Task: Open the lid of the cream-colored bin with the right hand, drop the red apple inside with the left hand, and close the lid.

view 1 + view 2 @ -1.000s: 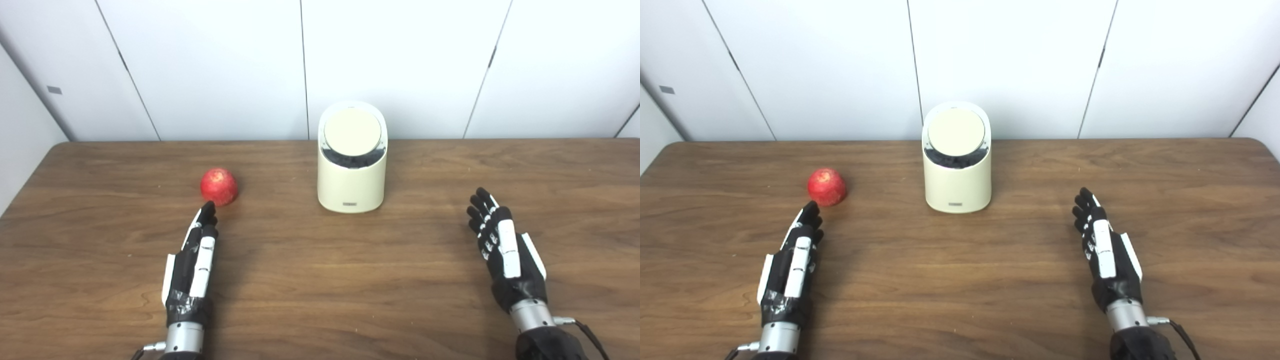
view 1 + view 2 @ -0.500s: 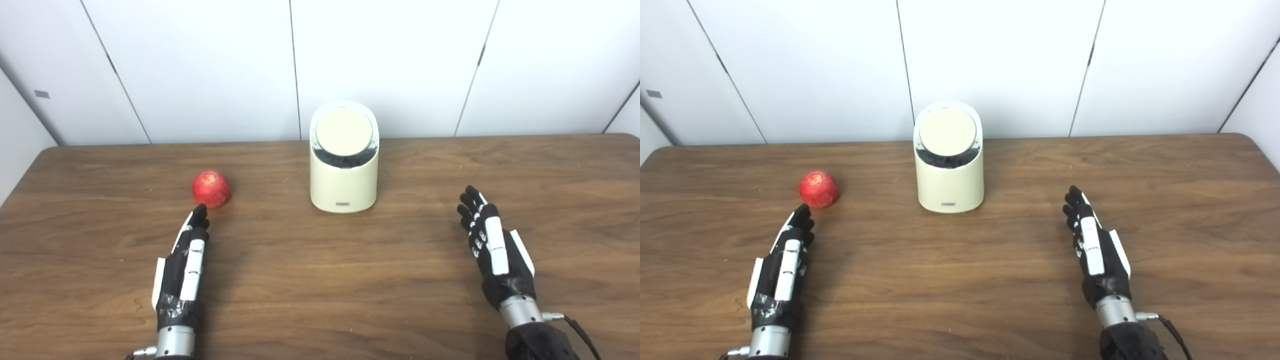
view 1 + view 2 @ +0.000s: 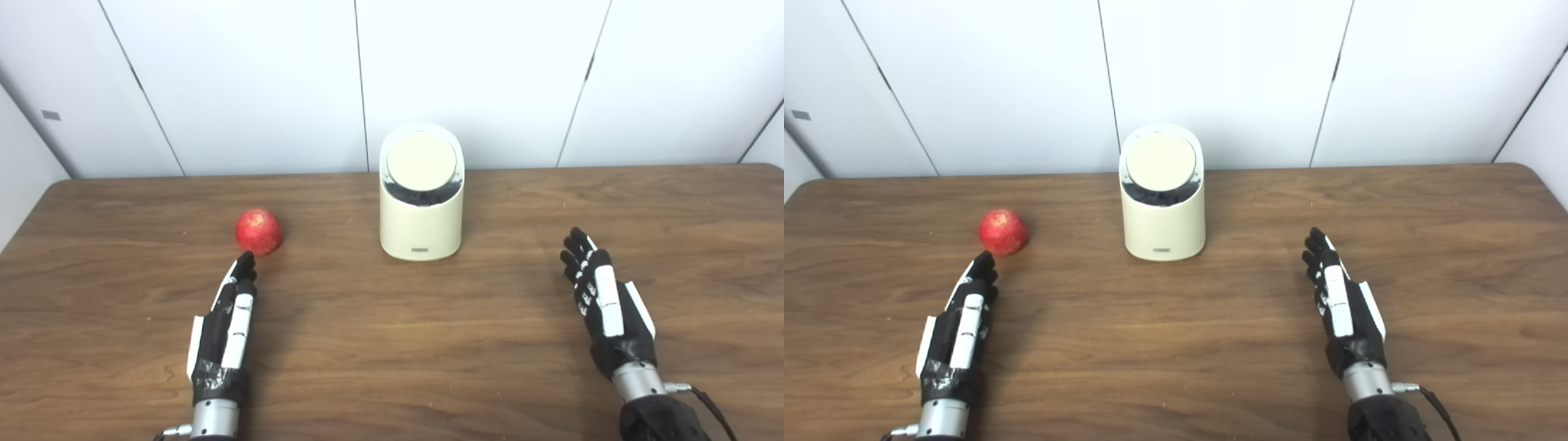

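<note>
A cream-colored bin (image 3: pixel 420 223) stands at the back middle of the wooden table, its round tilted lid (image 3: pixel 421 160) shut. A red apple (image 3: pixel 258 231) lies on the table to the bin's left. My left hand (image 3: pixel 225 324) is open and empty, flat over the table, its fingertips just short of the apple. My right hand (image 3: pixel 603 304) is open and empty, to the right of the bin and nearer to me. Both hands also show in the right eye view, the left hand (image 3: pixel 958 321) and the right hand (image 3: pixel 1342 304).
The brown wooden table (image 3: pixel 392 331) ends at a white panelled wall (image 3: pixel 478 73) just behind the bin. The table's left rounded corner (image 3: pixel 67 184) is in view.
The whole picture shifted left and slightly down from one second ago to half a second ago, so the camera moved. Hands, apple and bin have not visibly moved since.
</note>
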Robot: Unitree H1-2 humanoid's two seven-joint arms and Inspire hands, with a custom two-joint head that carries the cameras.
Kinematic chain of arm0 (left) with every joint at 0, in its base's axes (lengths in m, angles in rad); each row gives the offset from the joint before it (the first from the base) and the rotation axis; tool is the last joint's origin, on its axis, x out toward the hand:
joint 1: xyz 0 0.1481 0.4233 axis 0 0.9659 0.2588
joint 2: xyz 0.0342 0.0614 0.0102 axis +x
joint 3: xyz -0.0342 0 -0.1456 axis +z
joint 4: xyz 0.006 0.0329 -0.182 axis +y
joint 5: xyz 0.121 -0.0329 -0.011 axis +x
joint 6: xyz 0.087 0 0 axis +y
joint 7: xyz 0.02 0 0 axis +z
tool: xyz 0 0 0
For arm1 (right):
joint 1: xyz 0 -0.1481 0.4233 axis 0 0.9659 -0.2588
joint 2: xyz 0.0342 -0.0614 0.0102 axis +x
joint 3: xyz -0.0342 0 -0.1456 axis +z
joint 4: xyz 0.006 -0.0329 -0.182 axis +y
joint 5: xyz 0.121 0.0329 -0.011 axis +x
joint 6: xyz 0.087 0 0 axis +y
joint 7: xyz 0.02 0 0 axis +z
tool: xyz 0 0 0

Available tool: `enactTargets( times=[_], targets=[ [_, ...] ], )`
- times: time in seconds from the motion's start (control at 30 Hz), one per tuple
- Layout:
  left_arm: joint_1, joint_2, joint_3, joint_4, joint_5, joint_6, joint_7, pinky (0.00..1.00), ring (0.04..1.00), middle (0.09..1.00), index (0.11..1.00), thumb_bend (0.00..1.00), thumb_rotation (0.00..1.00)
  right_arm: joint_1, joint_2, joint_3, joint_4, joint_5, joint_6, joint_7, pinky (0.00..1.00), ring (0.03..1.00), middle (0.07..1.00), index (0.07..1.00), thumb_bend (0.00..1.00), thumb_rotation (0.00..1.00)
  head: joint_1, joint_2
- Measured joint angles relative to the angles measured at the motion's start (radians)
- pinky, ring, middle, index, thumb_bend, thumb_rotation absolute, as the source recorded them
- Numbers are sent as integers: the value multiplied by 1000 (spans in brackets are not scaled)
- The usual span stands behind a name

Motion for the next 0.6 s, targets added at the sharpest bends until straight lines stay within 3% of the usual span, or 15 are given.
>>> enactTargets(
  times=[0.4,0.6],
  targets=[
    [0,-2,0,0,-2,-1,1,996,983,970,946,457,702,0,-5,2,5,-7,-8,4,985,953,953,950,499,1000,-15,-12],
    [-1,-1,-2,11,-2,-27,-8,1000,1000,985,961,501,661,1,-20,12,48,-52,-84,3,969,955,961,972,582,937,-44,-75]
  ],
)
